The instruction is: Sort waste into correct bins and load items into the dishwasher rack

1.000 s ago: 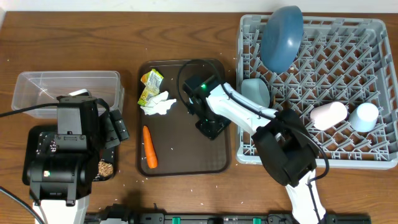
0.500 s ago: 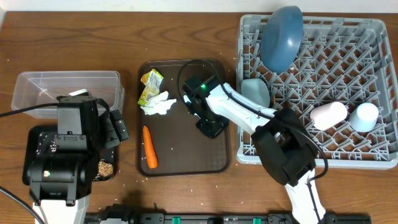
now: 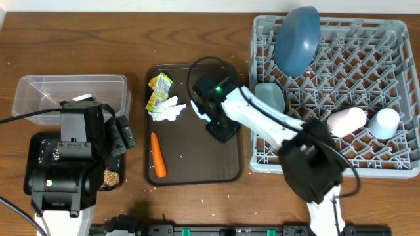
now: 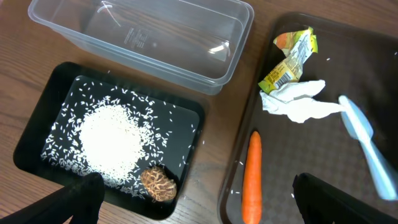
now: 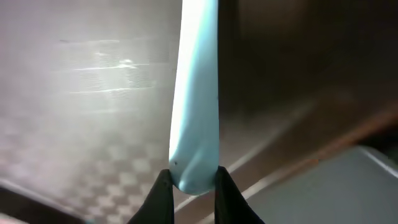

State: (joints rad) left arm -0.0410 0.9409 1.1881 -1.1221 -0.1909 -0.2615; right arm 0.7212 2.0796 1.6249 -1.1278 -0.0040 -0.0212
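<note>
R gripper [image 5: 191, 182] is pinched on the near end of the light blue utensil [image 5: 195, 93]; both fingertips press its sides in the R wrist view; its long axis runs straight away from the fingers, almost vertical in that view; L wrist view shows the utensil [image 4: 364, 144] slanting over the brown serving tray [image 3: 197, 167], free end pointing at the crumpled tissue [image 4: 297, 103] w/o touching it, other end running away from the tissue; from overhead the R gripper [image 3: 222, 131] covers most of it, so I can't tell if it's lifted or lying flat.

L gripper [image 4: 196, 186] is spread wide, holding nothing, above the black tray [image 4: 37, 127] w/ white grains and a brown crumb lump [image 4: 158, 184]; clear box [image 4: 143, 37] sits just beyond that tray.

Carrot [image 3: 157, 155] lies on the serving tray's L side, long axis roughly parallel to that edge; wrapper [image 3: 159, 90] touches the tissue.

Rack [image 3: 328, 23] is R of the serving tray; dark blue plate [image 3: 297, 39] on edge; bowl [image 3: 269, 97] by the L wall; pink cup [image 3: 346, 120] and light blue cup [image 3: 384, 122] side by side.
</note>
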